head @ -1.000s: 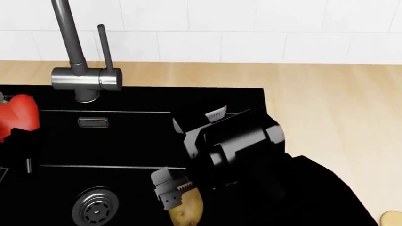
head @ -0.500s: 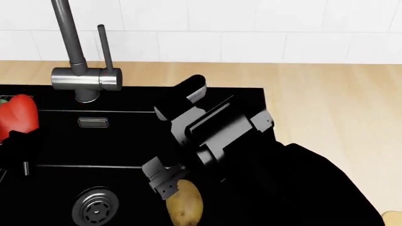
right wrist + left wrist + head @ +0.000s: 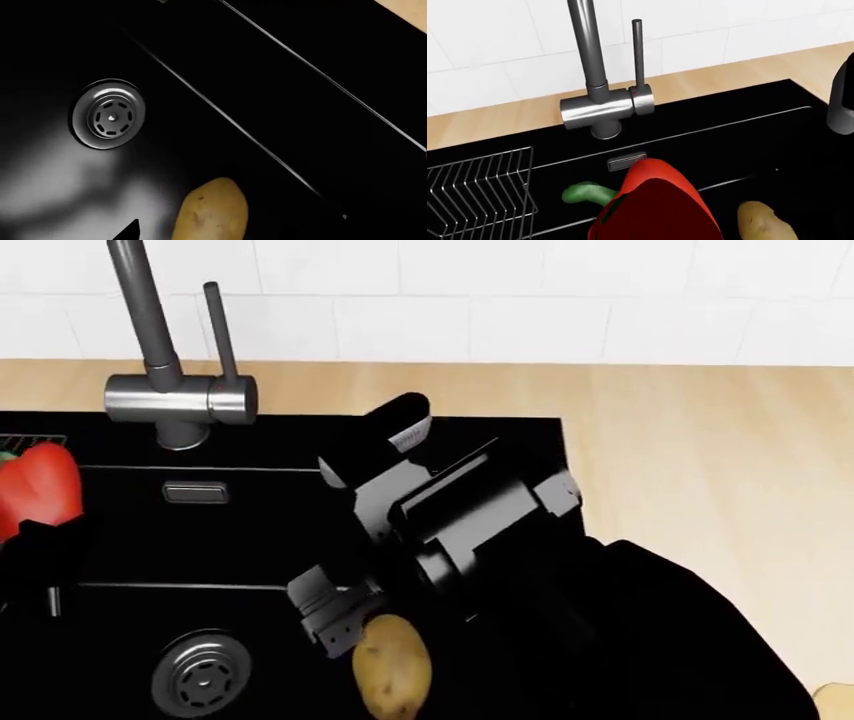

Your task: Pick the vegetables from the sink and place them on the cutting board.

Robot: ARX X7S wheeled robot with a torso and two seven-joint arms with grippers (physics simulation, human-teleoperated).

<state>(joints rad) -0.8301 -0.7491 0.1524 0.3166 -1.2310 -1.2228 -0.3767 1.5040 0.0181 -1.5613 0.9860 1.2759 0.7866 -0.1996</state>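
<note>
A grey steel tap with a thin lever is mounted on the black sink. White wall tiles are seen behind. A wire rack is seen beside it.

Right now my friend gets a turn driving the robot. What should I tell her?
Left hand: shut on the red pepper, lifted over the sink.
Right hand: open, empty, its lower finger beside the potato; whether they touch is unclear.
The potato lies on the sink floor near the drain.
Done: pepper picked.
Left: carry the pepper to the cutting board, mostly out of view, then grab the potato and carry it there.
</note>
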